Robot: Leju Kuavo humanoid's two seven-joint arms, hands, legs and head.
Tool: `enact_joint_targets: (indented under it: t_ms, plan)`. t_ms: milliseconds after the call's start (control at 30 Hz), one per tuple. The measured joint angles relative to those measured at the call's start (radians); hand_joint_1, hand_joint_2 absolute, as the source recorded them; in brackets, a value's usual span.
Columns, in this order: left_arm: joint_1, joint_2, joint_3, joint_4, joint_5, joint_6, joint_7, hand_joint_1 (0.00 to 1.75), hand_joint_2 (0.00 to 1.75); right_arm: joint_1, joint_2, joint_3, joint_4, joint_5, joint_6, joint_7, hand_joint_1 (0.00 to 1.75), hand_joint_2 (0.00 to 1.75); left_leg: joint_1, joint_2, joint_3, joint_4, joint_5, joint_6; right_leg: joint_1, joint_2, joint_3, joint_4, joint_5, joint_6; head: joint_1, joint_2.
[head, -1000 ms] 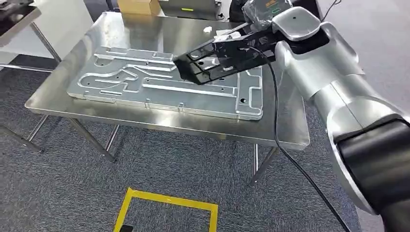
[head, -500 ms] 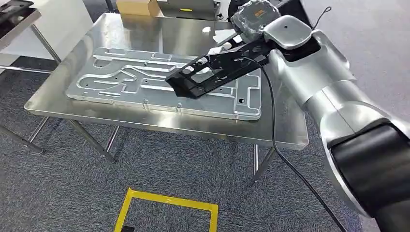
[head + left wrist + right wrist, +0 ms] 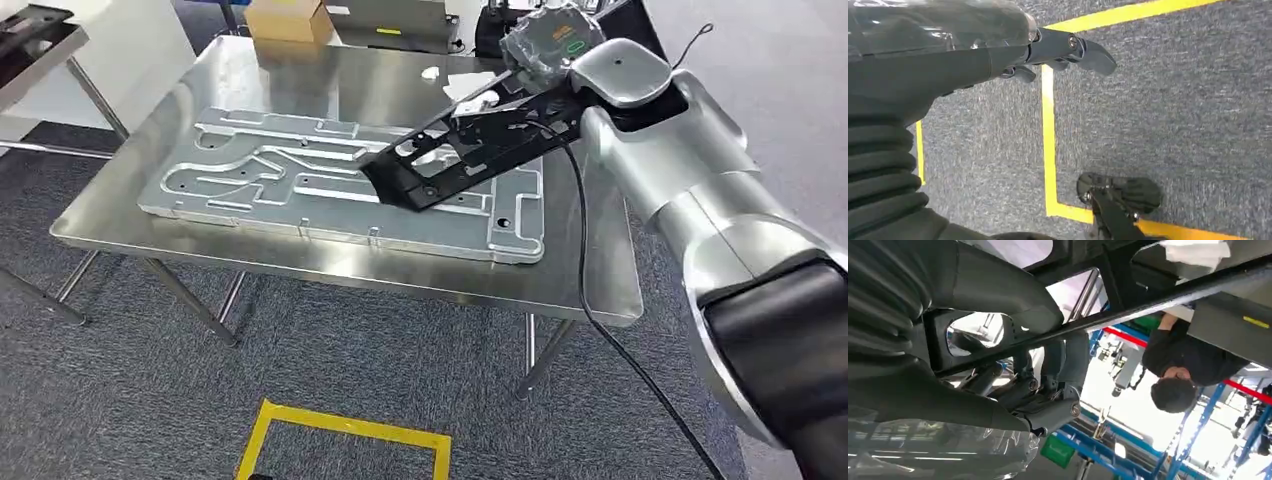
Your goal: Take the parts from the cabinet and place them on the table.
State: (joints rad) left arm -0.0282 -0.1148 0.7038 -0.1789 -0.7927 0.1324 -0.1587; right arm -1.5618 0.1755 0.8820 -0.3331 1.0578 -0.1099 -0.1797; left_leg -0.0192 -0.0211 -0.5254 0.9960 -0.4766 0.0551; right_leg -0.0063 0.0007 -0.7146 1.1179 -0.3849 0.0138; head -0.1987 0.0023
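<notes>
Black frame part [image 3: 455,150], a flat bracket with cut-out windows, hangs tilted above the bench [image 3: 400,275], its lower end low over the large machined aluminium plate [image 3: 330,185] that lies flat on the steel top. Whether that low end touches the plate cannot be told from the head view. The right hand [image 3: 545,45], wrapped in a clear cover, grips the upper end of the part at the far right side of the bench; in the right wrist view the grey thumb and darker fingers [image 3: 1048,390] close around a thin black bar of the part [image 3: 1128,310]. A black cable [image 3: 580,260] trails from the right arm down past the bench edge. A cardboard box [image 3: 285,18] sits at the far edge of the bench, and a small white scrap [image 3: 430,73] lies on the steel near it. A person [image 3: 1183,365] in dark clothes shows in the right wrist view beyond the part. The left hand [image 3: 998,55] hangs over grey carpet [image 3: 1173,100] marked with yellow tape [image 3: 1048,140]; it holds nothing, its fingers loosely apart.
</notes>
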Motion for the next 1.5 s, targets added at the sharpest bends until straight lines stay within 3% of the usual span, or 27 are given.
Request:
enact_joint_targets:
  t_ms: [33, 67, 167, 233, 267, 367, 400, 433, 467, 533, 567, 600, 633, 667, 700, 833, 933, 1067, 1233, 1400, 1500]
  plan:
    - [0.002, 0.0, 0.0, 0.0, 0.0, -0.001, 0.0, 0.0, 1.75, 0.0, -0.006, 0.002, -0.006, -0.001, 0.0, 0.003, 1.75, 1.75, 0.0, 0.0, 0.011, 0.004, -0.013, -0.004, 0.001, 0.0, 0.032, -0.087, 0.031, -0.006, 0.0, 0.0]
    - [0.002, 0.0, 0.0, 0.0, 0.0, -0.003, 0.0, 0.0, 1.75, 0.0, -0.009, 0.006, -0.008, -0.002, 0.0, 0.006, 1.75, 1.75, -0.003, 0.0, 0.004, 0.004, -0.022, -0.012, 0.005, 0.001, 0.047, -0.088, 0.008, -0.009, 0.0, 0.0]
    - [-0.004, 0.001, 0.0, 0.0, -0.005, -0.003, 0.006, 0.0, 1.75, 0.002, -0.017, 0.011, -0.022, -0.007, 0.002, 0.016, 1.75, 1.75, 0.003, 0.001, 0.019, -0.001, -0.031, -0.028, 0.012, 0.003, 0.051, -0.095, -0.005, -0.024, -0.001, 0.0]
    - [-0.003, 0.008, 0.001, -0.002, -0.011, 0.002, 0.012, 0.0, 1.75, 0.001, -0.023, 0.013, -0.034, -0.009, 0.003, 0.019, 1.75, 1.75, -0.001, 0.004, 0.02, 0.007, -0.049, -0.04, -0.003, 0.001, 0.071, -0.11, -0.008, -0.029, 0.0, 0.0]
    - [-0.002, 0.004, 0.001, -0.002, -0.011, 0.004, 0.012, 0.0, 1.75, 0.0, -0.025, 0.014, -0.037, -0.012, 0.002, 0.019, 1.75, 1.75, -0.002, 0.007, 0.001, 0.049, -0.066, -0.049, -0.008, -0.002, 0.08, -0.115, -0.013, -0.036, -0.002, 0.0]
    - [-0.005, 0.004, 0.008, -0.002, -0.011, 0.007, 0.013, 0.0, 1.75, 0.006, -0.028, 0.017, -0.038, -0.016, 0.002, 0.02, 1.75, 1.75, 0.022, 0.011, -0.149, 0.29, -0.138, -0.071, -0.011, -0.001, 0.1, -0.118, -0.034, -0.035, -0.002, 0.0]
    - [-0.004, 0.004, 0.009, -0.002, -0.011, 0.009, 0.015, 0.0, 1.75, 0.014, -0.031, 0.019, -0.038, -0.018, 0.002, 0.02, 1.75, 1.75, 0.028, 0.013, -0.183, 0.326, -0.128, -0.077, -0.014, 0.0, 0.11, -0.118, -0.042, -0.032, -0.002, 0.0]
    - [-0.002, 0.004, 0.01, -0.002, -0.012, 0.011, 0.016, 0.0, 1.75, 0.021, -0.034, 0.021, -0.038, -0.019, 0.003, 0.02, 1.75, 1.75, 0.034, 0.014, -0.191, 0.31, -0.091, -0.083, -0.017, 0.0, 0.121, -0.117, -0.051, -0.028, -0.002, 0.0]
    - [-0.001, 0.004, 0.01, -0.002, -0.012, 0.011, 0.016, 0.0, 1.75, 0.028, -0.037, 0.021, -0.038, -0.022, 0.003, 0.02, 1.75, 1.75, 0.038, 0.015, -0.18, 0.252, -0.033, -0.09, -0.022, 0.0, 0.134, -0.117, -0.061, -0.022, -0.002, 0.0]
    - [0.0, 0.004, 0.01, -0.002, -0.017, 0.012, 0.021, 0.0, 1.75, 0.033, -0.04, 0.023, -0.039, -0.022, -0.002, 0.024, 1.75, 1.75, 0.05, 0.022, -0.122, 0.056, 0.106, -0.102, -0.03, 0.0, 0.161, -0.114, -0.081, -0.007, -0.002, 0.0]
    - [0.002, 0.001, 0.01, -0.001, -0.022, 0.011, 0.025, 0.0, 1.75, 0.035, -0.04, 0.026, -0.038, -0.022, -0.012, 0.032, 1.75, 1.75, 0.044, 0.025, -0.111, 0.041, 0.096, -0.106, -0.025, 0.002, 0.163, -0.115, -0.087, 0.001, -0.002, 0.0]
    - [0.0, 0.002, 0.01, -0.001, -0.032, 0.011, 0.029, 0.0, 1.75, 0.036, -0.04, 0.029, -0.038, -0.021, -0.026, 0.037, 1.75, 1.75, 0.04, 0.023, -0.102, 0.017, 0.09, -0.091, -0.023, 0.006, 0.159, -0.111, -0.088, 0.006, -0.002, 0.0]
    - [-0.006, 0.002, 0.01, -0.001, -0.038, 0.011, 0.031, 0.0, 1.75, 0.038, -0.039, 0.031, -0.038, -0.021, -0.039, 0.039, 1.75, 1.75, 0.048, 0.022, -0.101, 0.01, 0.085, -0.076, -0.018, 0.005, 0.155, -0.108, -0.093, 0.007, -0.003, 0.0]
    - [-0.008, 0.002, 0.009, -0.001, -0.047, 0.011, 0.032, 0.0, 1.75, 0.046, -0.037, 0.033, -0.038, -0.019, -0.058, 0.041, 1.75, 1.75, 0.048, 0.019, -0.1, 0.009, 0.082, -0.079, -0.019, 0.006, 0.156, -0.109, -0.089, -0.003, -0.002, 0.0]
    - [-0.008, 0.002, 0.009, -0.001, -0.055, 0.011, 0.032, 0.0, 1.75, 0.054, -0.03, 0.035, -0.038, -0.019, -0.081, 0.04, 1.75, 1.75, 0.045, 0.016, -0.1, 0.009, 0.081, -0.077, -0.02, 0.003, 0.158, -0.111, -0.087, -0.005, -0.002, 0.0]
    - [-0.016, 0.004, 0.008, -0.001, -0.072, 0.011, 0.029, 0.0, 1.75, 0.117, 0.028, 0.042, -0.038, -0.028, -0.181, 0.03, 1.75, 1.75, 0.041, 0.014, -0.094, 0.009, 0.074, -0.065, -0.021, -0.001, 0.176, -0.13, -0.089, -0.006, -0.002, 0.0]
    - [-0.026, 0.004, 0.007, -0.001, -0.073, 0.016, 0.028, 0.0, 1.75, 0.19, 0.088, 0.053, -0.036, -0.042, -0.216, 0.023, 1.75, 1.75, 0.039, 0.015, -0.09, 0.009, 0.069, -0.056, -0.021, -0.001, 0.182, -0.137, -0.09, -0.003, -0.002, 0.0]
    - [-0.029, 0.006, 0.008, -0.001, -0.072, 0.018, 0.032, 0.0, 1.75, 0.288, 0.139, 0.103, -0.066, -0.086, -0.194, 0.033, 1.75, 1.75, 0.036, 0.013, -0.089, 0.01, 0.07, -0.054, -0.024, -0.005, 0.184, -0.139, -0.09, 0.003, -0.002, 0.0]
    - [-0.026, 0.008, 0.008, -0.001, -0.08, 0.025, 0.065, 0.0, 1.75, 0.325, 0.159, 0.148, -0.079, -0.139, -0.19, 0.054, 1.75, 1.75, 0.035, 0.013, -0.09, 0.01, 0.071, -0.053, -0.025, -0.007, 0.183, -0.139, -0.089, 0.013, -0.002, 0.0]
    - [-0.023, 0.009, 0.008, -0.001, -0.087, 0.024, 0.071, 0.0, 1.75, 0.329, 0.159, 0.151, -0.056, -0.171, -0.218, 0.016, 1.75, 1.75, 0.035, 0.013, -0.089, 0.01, 0.072, -0.053, -0.025, -0.007, 0.183, -0.138, -0.088, 0.014, -0.002, 0.0]
    - [-0.02, 0.009, 0.01, -0.001, -0.079, 0.015, 0.031, 0.0, 1.75, 0.341, 0.156, 0.151, -0.039, -0.175, -0.231, -0.012, 1.75, 1.75, 0.035, 0.013, -0.089, 0.01, 0.072, -0.053, -0.024, -0.007, 0.183, -0.138, -0.089, 0.014, -0.002, 0.0]
